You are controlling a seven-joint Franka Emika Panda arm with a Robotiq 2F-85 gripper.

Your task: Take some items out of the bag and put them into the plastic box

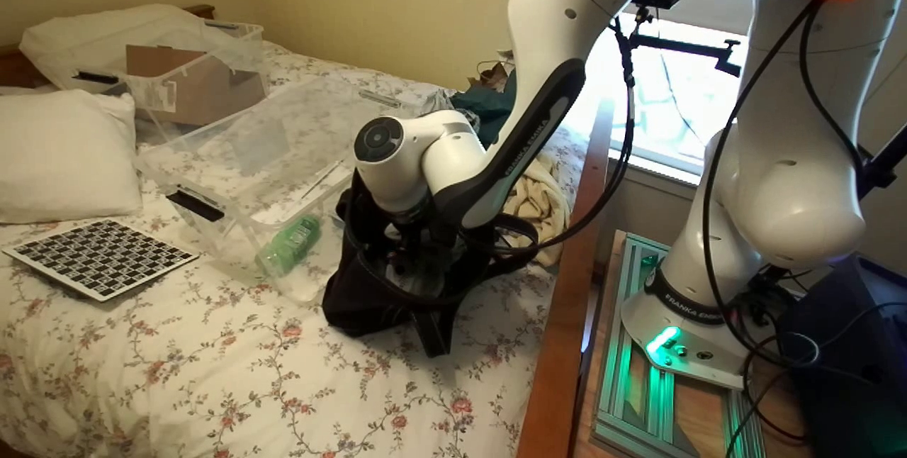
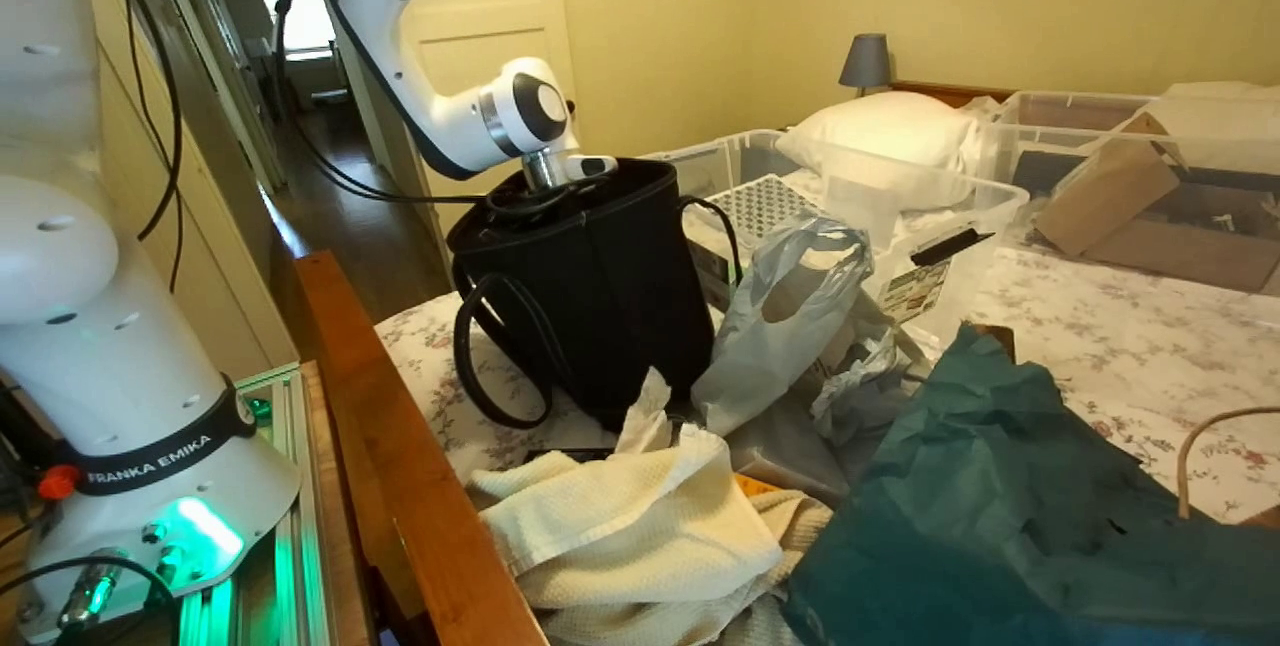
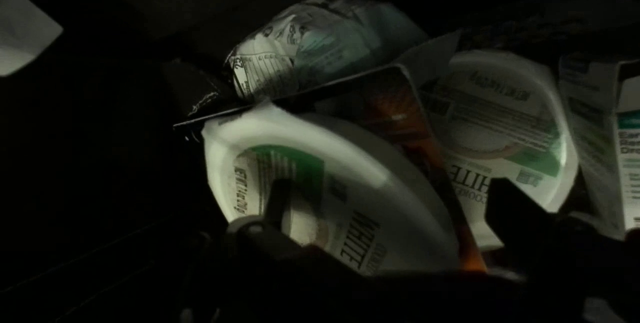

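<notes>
Bag [image 2: 620, 276]: black, soft, upright on the bed [image 1: 283, 373], mouth open, straps drooping; in its dim inside you see two white bowls [image 3: 345, 168] with printed lids, a dark-and-orange package [image 3: 395, 108] between them | Box [image 1: 212, 231]: clear, open-topped, level, just beside your bag; a green bottle [image 1: 290, 245] lies inside, seen through the wall

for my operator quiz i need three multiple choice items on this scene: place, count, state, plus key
1. Where does the rounded black fabric bag stand? A floor; B windowsill; C floral bedspread
2. How many round white labelled bowls show in the wrist view? A one; B two; C five
3. The black claw is: A open; B shut; C out of view

Key: 1 C, the bedspread shows around its base; 2 B, one each side of a black-and-orange package; 3 A, its jaws stand wide apart.
</notes>
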